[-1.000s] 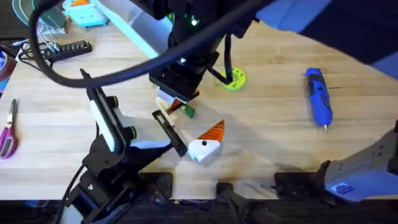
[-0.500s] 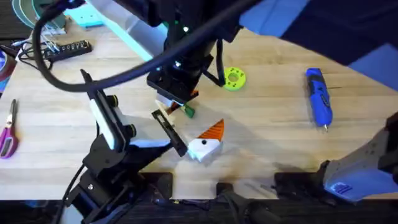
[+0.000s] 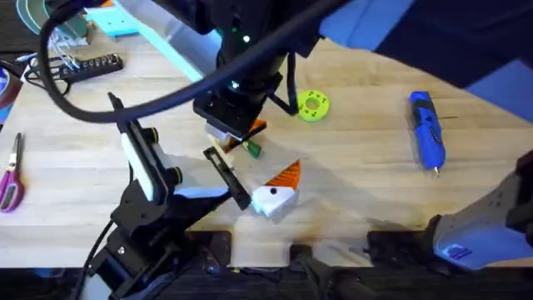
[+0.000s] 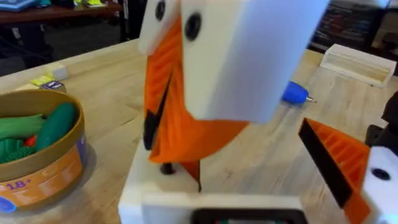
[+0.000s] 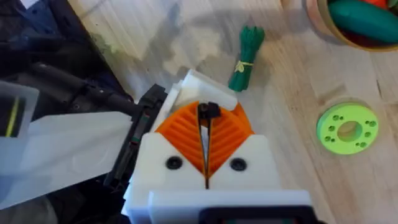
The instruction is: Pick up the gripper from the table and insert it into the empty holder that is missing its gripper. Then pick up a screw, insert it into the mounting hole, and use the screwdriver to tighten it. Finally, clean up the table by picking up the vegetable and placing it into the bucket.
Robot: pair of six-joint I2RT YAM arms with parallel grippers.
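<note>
The right gripper (image 3: 235,132) hangs low over the middle of the worktop (image 3: 375,192), its arm reaching in from above and across the centre. In the right wrist view its two orange ribbed pads (image 5: 180,134) are pressed together, with nothing held at their tips. Just under those tips lie a white block edge and a thin black bar (image 5: 132,146). The left wrist view shows the same white-and-orange tool from the side, its tip coming down onto a white surface. Whether the left gripper (image 4: 211,208) is apart or together cannot be told. The gripper (image 3: 288,174), an orange ridged wedge, sits touching the white holder (image 3: 271,201), a little toward the near edge from the worktop's middle, at the end of the black bar that runs back toward the dark-framed arm at the near left corner. Whether the wedge is fully seated in the holder cannot be told. The vegetable (image 3: 251,148), dark green with a yellow band, lies flat on the wood just beside the right gripper, between it and the wedge. A lime-green ring-shaped disc (image 3: 314,106) lies near it, toward the far edge. The bucket (image 5: 318,26) stands beyond the vegetable and disc, with bigger rounded green toy vegetables (image 4: 55,124) inside it. The screwdriver (image 3: 426,130) lies well apart from all this, near the right edge, its metal tip pointing to the near edge. A pair of pink-handled scissors (image 3: 12,175) lies at the left edge.
</note>
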